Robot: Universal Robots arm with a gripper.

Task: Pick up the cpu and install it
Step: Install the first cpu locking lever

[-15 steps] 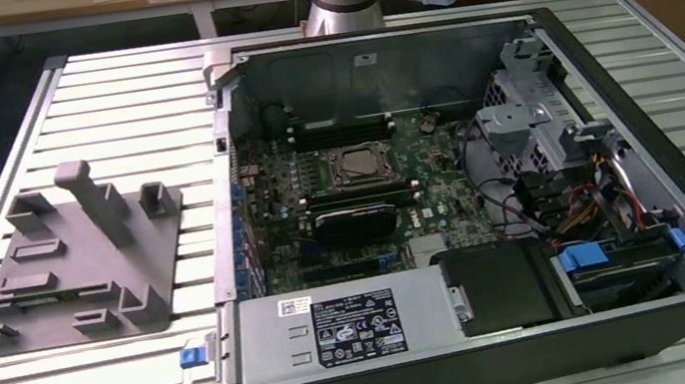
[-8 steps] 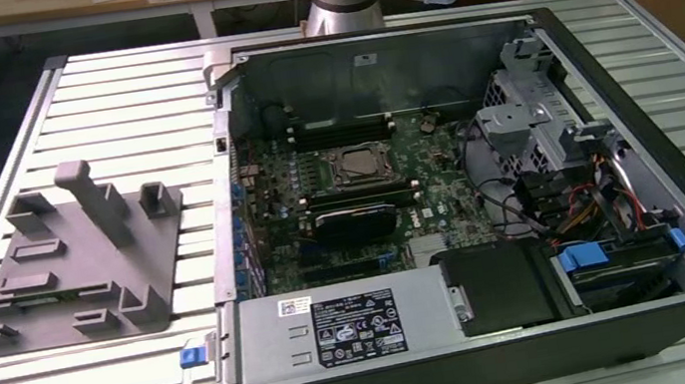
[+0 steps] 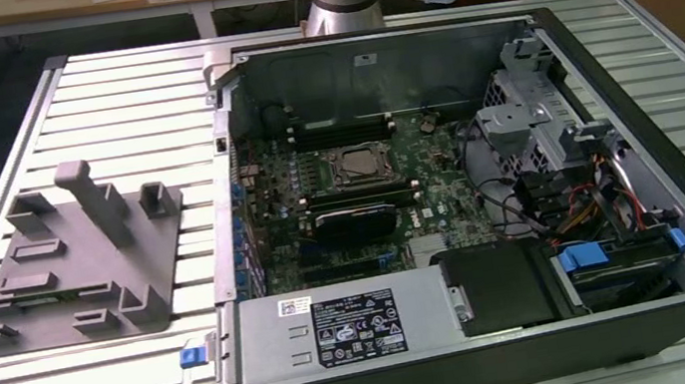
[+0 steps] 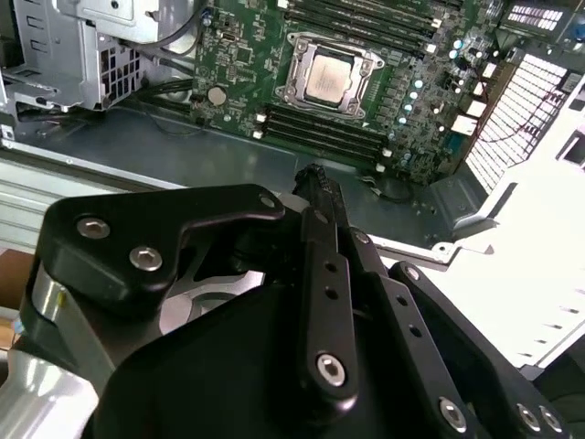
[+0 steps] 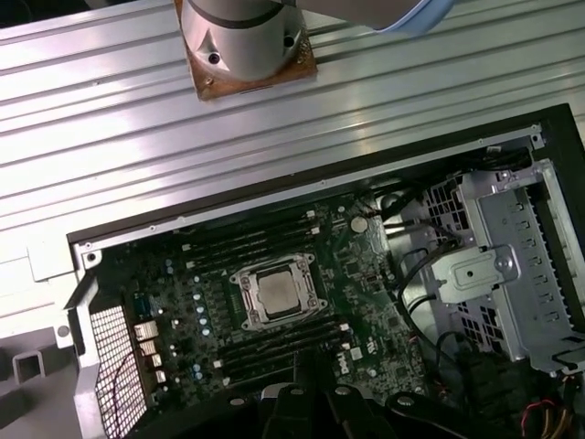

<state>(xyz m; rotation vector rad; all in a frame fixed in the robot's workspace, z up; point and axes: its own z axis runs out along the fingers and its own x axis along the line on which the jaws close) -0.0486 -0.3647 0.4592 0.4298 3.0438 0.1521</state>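
tool (image 4: pixel 315 178) hangs above the open computer case (image 3: pixel 671 236) on the desk (image 3: pixel 100 95) with its fingers pressed together around nothing, while the cpu (image 4: pixel 330 75) sits in the socket on the green board (image 5: pixel 366 274).

Slatted table (image 3: pixel 75 99) under computer case (image 3: pixel 500 351), fixture tray (image 3: pixel 73 280)

The pincer (image 4: pixel 315 183) hides part of the motherboard (image 4: pixel 366 101).
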